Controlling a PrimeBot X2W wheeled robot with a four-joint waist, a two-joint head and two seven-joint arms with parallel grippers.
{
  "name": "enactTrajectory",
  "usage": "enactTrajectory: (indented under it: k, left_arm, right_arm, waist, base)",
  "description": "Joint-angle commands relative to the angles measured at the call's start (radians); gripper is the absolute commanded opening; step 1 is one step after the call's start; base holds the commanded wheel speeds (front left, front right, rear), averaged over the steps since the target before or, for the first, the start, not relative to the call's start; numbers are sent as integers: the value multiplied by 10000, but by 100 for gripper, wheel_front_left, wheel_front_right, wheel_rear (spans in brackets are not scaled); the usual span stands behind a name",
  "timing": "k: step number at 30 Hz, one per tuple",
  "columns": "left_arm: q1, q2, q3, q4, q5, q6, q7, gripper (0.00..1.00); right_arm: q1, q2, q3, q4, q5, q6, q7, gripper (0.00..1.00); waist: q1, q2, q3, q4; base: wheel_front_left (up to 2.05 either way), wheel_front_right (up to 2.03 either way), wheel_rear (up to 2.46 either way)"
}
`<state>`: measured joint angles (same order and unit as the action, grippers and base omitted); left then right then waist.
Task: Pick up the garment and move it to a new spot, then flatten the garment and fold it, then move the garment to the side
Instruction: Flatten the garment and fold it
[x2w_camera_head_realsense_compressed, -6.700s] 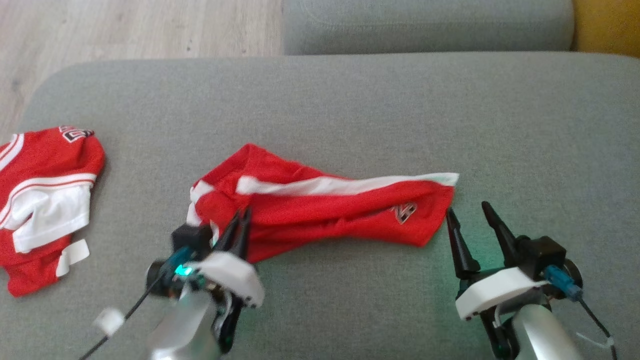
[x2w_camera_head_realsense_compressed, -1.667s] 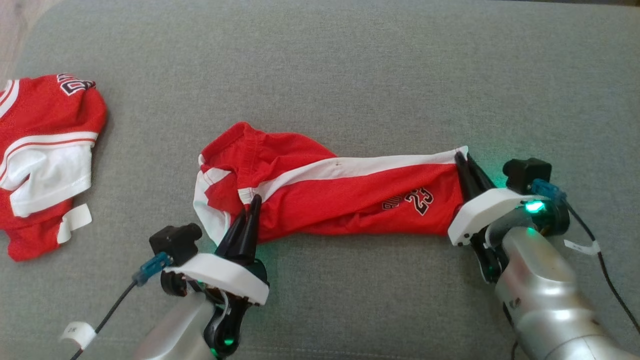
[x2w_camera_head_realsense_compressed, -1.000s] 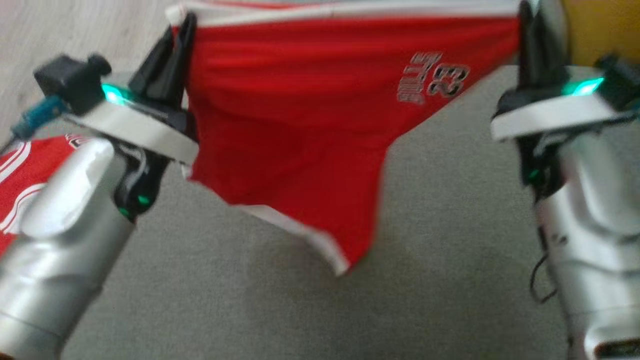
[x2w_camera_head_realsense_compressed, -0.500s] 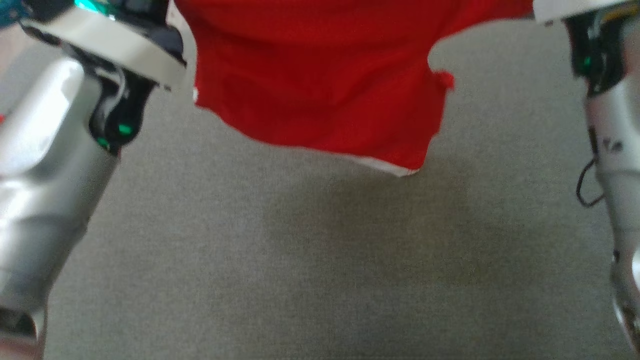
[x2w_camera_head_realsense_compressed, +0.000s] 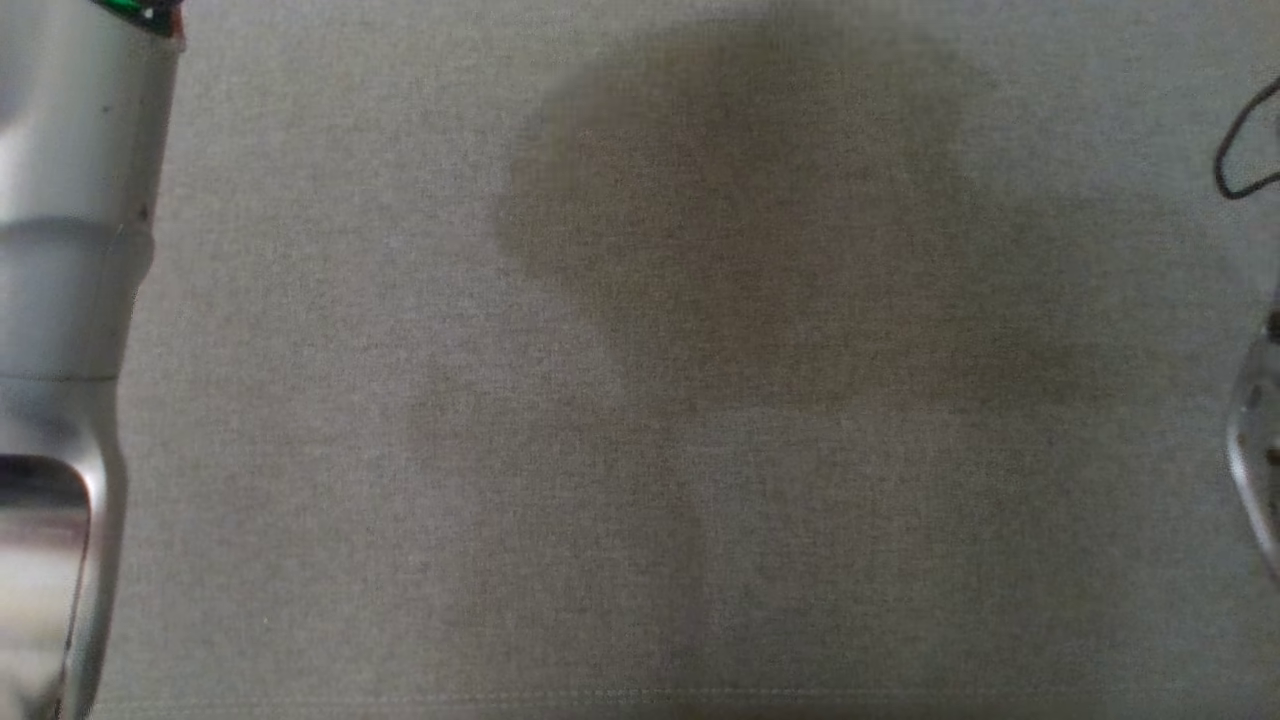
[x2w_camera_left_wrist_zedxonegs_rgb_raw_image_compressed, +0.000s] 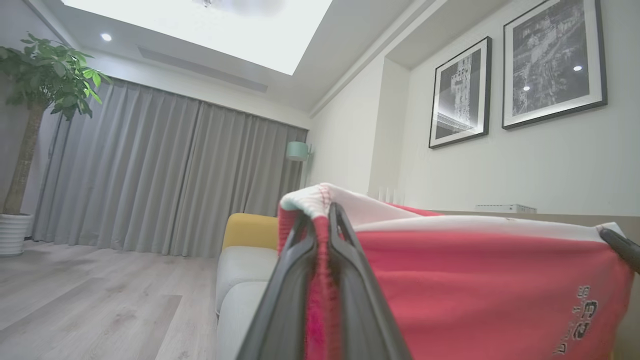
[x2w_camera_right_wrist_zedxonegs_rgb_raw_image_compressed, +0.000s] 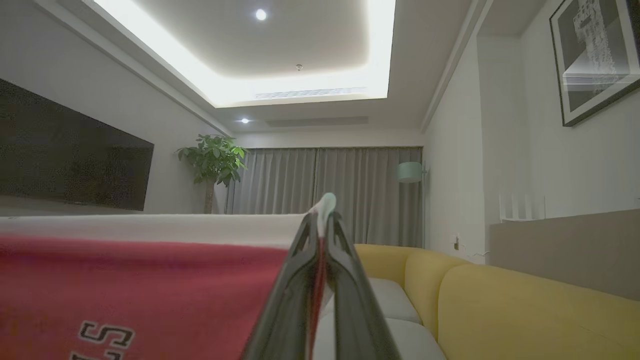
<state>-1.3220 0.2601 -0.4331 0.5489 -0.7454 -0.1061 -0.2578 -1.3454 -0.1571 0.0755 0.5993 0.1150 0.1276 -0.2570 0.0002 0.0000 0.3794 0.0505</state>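
There is one garment and two claws, and each claw holds one upper corner of it. In the left wrist view the left claw is clamped on the white-banded corner, with red cloth pinched between its two dark fingers. In the right wrist view the right claw is closed tight on the opposite corner, and a sliver of white hem pokes out above its tips. One dark fingertip of the right claw also shows at the far edge of the left wrist view, touching the cloth there.

The garment hangs in the air between the two claws, pulled out wide, with the room's walls and curtains behind it. It is red with one white band along its top edge, which runs almost straight from claw to claw. One print in dark, white-edged characters sits on the red near the right claw's corner; the digits 23 can be read, but the smaller lettering beside them is too small to make out.

The head view looks down on a grey sofa cushion bearing one broad soft shadow. Two silver forearms frame it, the left forearm and the right forearm, with one black cable loop near the right one.

Two framed pictures hang on the wall.
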Motion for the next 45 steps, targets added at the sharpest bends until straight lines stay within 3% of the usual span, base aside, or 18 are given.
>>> enactTrajectory:
  k: [1,6,13,19,27,34,40,45]
  left_arm:
    - [9,399,493,-241,196,-38,-35,0]
    - [1966,40,1306,-742,843,-209,-37,0]
    - [6220,-862,2352,-1966,1301,-241,-38,0]
    - [9271,-1393,2567,-2477,1560,-243,-39,0]
    - [11637,-1921,3062,-2676,1262,-244,-39,0]
    - [12638,-2063,2633,-2812,991,-245,-39,0]
    - [12110,-2087,2452,-2983,1016,-245,-39,0]
    - [10856,-2095,2120,-2813,713,-245,-39,0]
  right_arm:
    - [-122,213,-176,-442,51,31,-43,0]
    - [1633,381,81,-1514,697,31,-45,0]
    - [6027,281,289,-3267,1927,31,-46,0]
    - [9409,459,52,-3837,2564,31,-46,0]
    - [12095,766,-455,-4191,2988,31,-47,0]
    - [12745,919,-252,-4583,3135,31,-47,0]
    - [11756,733,218,-4242,3137,31,-47,0]
    - [10102,316,499,-3195,3060,31,-36,0]
  waist:
    - [-2,0,93,-21]
    - [-2,0,-60,-129]
    - [-2,0,-772,-335]
    - [-2,0,-1631,-466]
    - [-2,0,-2795,-349]
    - [-2,0,-3001,-346]
    - [-2,0,-2473,-172]
    - [-2,0,-1702,168]
  base:
    - [0,0,0]
    - [0,0,0]
    - [0,0,0]
    - [0,0,0]
    - [0,0,0]
    - [0,0,0]
    - [0,0,0]
    - [0,0,0]
